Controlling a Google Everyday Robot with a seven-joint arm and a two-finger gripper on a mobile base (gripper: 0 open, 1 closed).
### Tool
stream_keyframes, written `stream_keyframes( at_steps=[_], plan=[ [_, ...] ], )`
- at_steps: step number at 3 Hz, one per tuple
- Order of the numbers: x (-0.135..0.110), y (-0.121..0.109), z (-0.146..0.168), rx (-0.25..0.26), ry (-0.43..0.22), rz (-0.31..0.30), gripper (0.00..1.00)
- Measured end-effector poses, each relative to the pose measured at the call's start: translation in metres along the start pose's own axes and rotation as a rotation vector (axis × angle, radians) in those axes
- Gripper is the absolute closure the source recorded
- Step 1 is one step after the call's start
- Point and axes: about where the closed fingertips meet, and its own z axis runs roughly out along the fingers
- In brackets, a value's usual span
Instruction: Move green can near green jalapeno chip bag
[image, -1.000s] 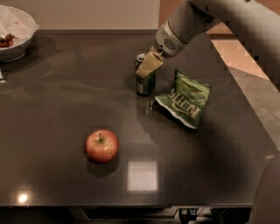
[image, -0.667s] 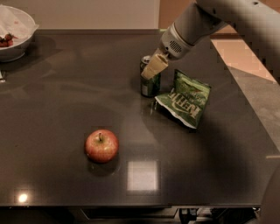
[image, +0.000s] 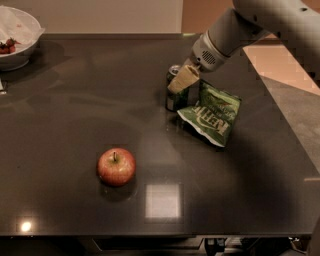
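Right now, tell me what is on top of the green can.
The gripper sits over the green can, covering most of its top. Only a bit of silver rim shows at the back left; the rest of the lid is hidden.

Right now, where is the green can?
Camera view: the green can stands on the dark table, right of centre, just left of the green jalapeno chip bag; the gripper is at the can's top.

A thick, smooth, pale grey robot arm (image: 240, 30) made of rounded, tube-like segments. Its wrist (image: 207, 52) is a short cylinder with a small patch of dark dots. It ends in a tan, wedge-shaped hand (image: 182, 80), over the far right of the dark tabletop (image: 75, 110).
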Motion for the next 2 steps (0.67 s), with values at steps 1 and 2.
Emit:
stream_keyframes(
  at_steps=[1, 2],
  plan=[
    [0.0000, 0.0000, 0.0000, 0.000, 0.000, 0.000, 0.14],
    [-0.0005, 0.0008, 0.0025, -0.004, 0.001, -0.001, 0.00]
  ],
)
